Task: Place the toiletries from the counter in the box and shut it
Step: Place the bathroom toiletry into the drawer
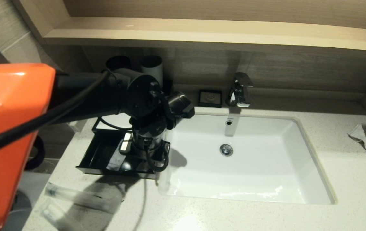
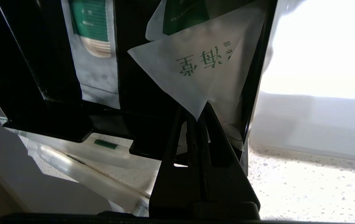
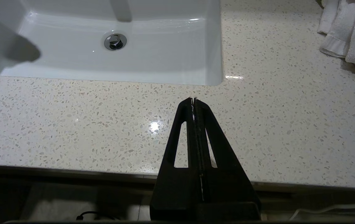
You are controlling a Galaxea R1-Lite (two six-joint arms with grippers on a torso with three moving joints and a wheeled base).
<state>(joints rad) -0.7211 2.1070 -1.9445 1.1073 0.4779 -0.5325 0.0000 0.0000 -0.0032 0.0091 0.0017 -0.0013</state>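
left end effector [image 2: 196, 119] pinching sachet [image 2: 193, 71] corner-down

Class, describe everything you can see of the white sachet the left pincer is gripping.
The white sachet is a flat, papery packet with green printed characters. The left pincer is shut on one pointed corner, so it hangs tilted over the open black box, against the box's wall nearest the sink. Another green-labelled sachet lies inside.

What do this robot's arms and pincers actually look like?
The left arm has a bright orange shell near the camera, then dark grey rounded joints with a black cable looped alongside. Both the left pincer and right pincer are matte black: two slim tapering fingers with triangular cut-outs.
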